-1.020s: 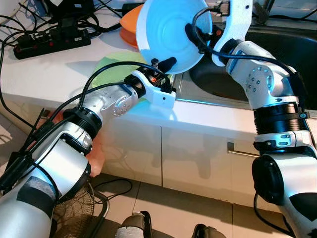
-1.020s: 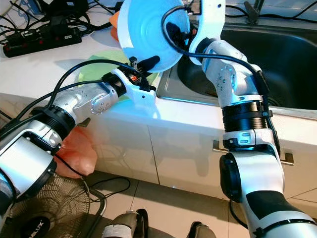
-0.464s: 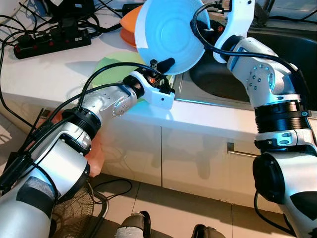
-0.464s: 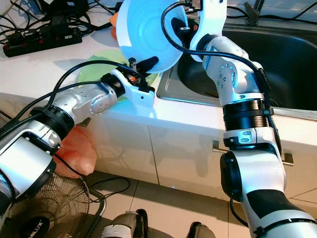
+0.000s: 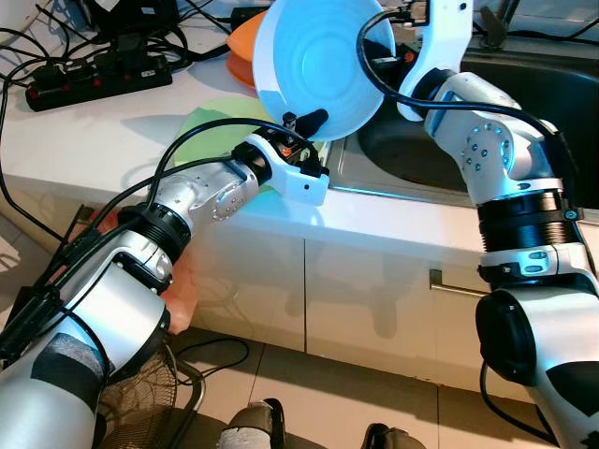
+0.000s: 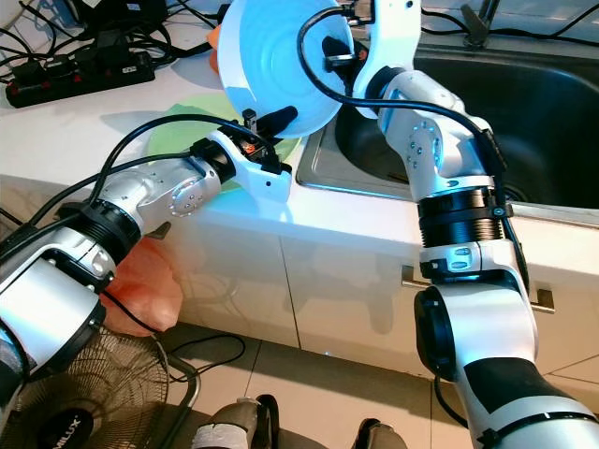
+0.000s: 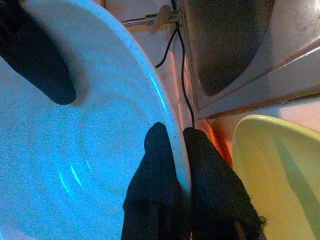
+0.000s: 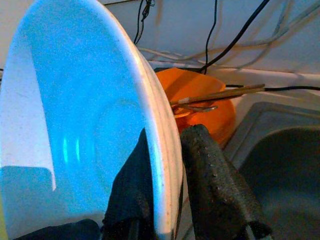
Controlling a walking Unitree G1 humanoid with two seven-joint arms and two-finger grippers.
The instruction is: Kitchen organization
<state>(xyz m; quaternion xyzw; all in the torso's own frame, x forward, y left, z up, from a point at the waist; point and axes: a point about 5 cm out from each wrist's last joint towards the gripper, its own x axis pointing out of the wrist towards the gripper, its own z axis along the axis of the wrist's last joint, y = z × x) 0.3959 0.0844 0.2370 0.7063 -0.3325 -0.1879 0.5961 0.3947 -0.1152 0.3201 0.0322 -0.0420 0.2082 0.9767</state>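
Left eye view: blue plate [image 5: 316,64] is held up on edge over the counter [image 5: 84,140], just at the sink [image 5: 440,150] rim, with both arms on it.
Right gripper [image 8: 167,172]: closed on the plate's rim, one finger on the face and one behind; this looks like the grip that carries the weight.
Left gripper [image 7: 172,172]: pinching the lower rim the same way, fingers narrow with the edge between them, probably to steady the plate or take it over.
Why on edge: two pinches on the bottom and right side of the rim stop it swinging; a hand-over between arms seems likely, though I cannot tell which way.
Green plate [image 5: 220,126]: flat on the counter below, under the left arm; a fair spot to stack.
Orange bowl [image 8: 205,100]: behind the blue plate near the sink corner, with a wooden stick [image 8: 220,94] across it.
Risk: if one gripper lets go early, the plate may tip toward the sink.
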